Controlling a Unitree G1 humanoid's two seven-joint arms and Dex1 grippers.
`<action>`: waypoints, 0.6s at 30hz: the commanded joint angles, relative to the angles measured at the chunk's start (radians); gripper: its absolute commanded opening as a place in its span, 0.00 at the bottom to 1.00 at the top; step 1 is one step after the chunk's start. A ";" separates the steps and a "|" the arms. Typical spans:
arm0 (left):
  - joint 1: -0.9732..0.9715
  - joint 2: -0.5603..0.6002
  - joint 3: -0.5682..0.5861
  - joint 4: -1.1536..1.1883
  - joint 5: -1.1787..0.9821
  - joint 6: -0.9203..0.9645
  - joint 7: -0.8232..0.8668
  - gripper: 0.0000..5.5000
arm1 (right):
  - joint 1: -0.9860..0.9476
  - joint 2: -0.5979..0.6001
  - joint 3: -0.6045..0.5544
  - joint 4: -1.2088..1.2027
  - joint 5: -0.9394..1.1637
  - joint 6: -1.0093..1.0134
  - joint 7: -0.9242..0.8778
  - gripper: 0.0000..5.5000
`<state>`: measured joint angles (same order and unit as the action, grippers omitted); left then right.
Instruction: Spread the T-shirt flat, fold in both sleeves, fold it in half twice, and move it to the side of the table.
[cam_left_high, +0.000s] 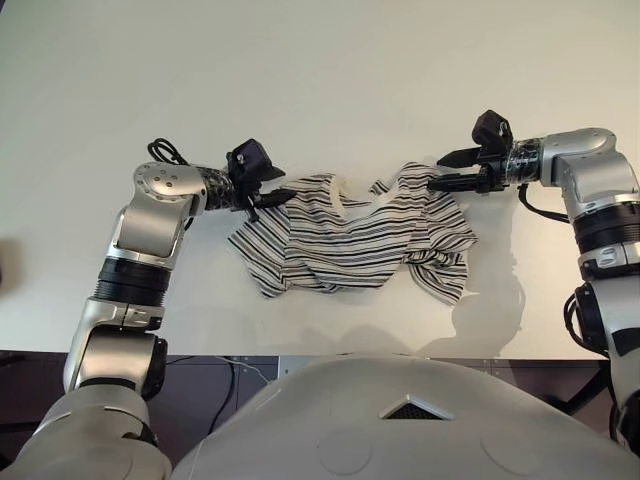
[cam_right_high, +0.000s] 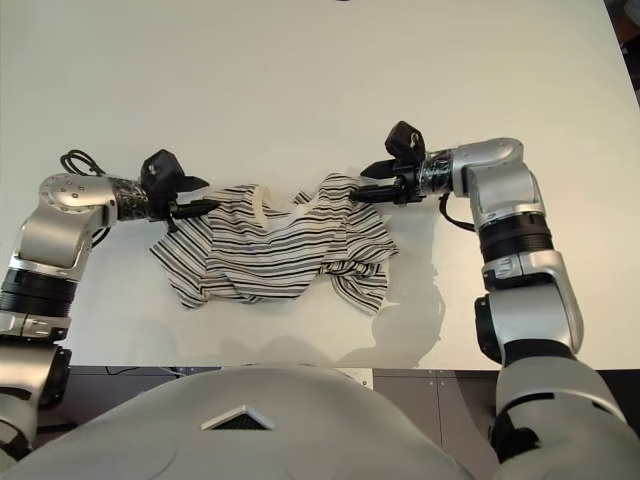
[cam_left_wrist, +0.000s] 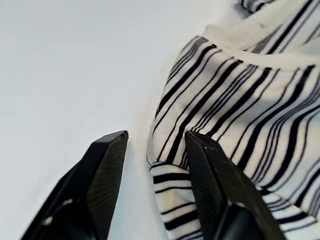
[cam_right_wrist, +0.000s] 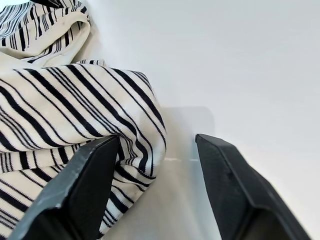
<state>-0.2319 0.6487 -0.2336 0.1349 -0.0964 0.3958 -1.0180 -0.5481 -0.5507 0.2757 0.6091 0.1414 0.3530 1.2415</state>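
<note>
T-shirt (cam_left_high: 350, 235) bunched, corners straddled

Shirt lies mid-frame on table (cam_left_high: 320, 70), long axis left-right. We find left gripper (cam_left_wrist: 155, 137) at its upper-left corner, right gripper (cam_right_wrist: 157, 142) at upper-right, both w/ fingers apart astride the fabric edge; neither yet clamped.

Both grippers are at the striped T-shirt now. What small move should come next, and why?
Probably shut both on the cloth. The left gripper and the right gripper stand open at opposite ends of the T-shirt, each with a fabric edge between its fingers, and the shirt lies crumpled on the table; it needs gripping before it is pulled flat.
</note>
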 joint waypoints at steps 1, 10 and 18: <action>0.006 0.046 -0.037 -0.021 0.015 0.021 -0.058 0.35 | 0.026 -0.004 0.002 -0.016 -0.020 -0.014 0.004 0.52; 0.015 0.024 -0.025 0.010 0.011 -0.004 -0.018 0.12 | 0.014 0.017 -0.009 0.022 -0.033 -0.051 0.010 0.33; 0.042 0.008 -0.004 -0.034 -0.022 -0.024 -0.004 0.02 | 0.010 0.027 -0.033 0.036 -0.035 -0.060 -0.021 0.09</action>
<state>-0.2059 0.6644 -0.2485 0.1137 -0.1143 0.3793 -1.0361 -0.5337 -0.5271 0.2566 0.6395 0.1146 0.2918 1.2378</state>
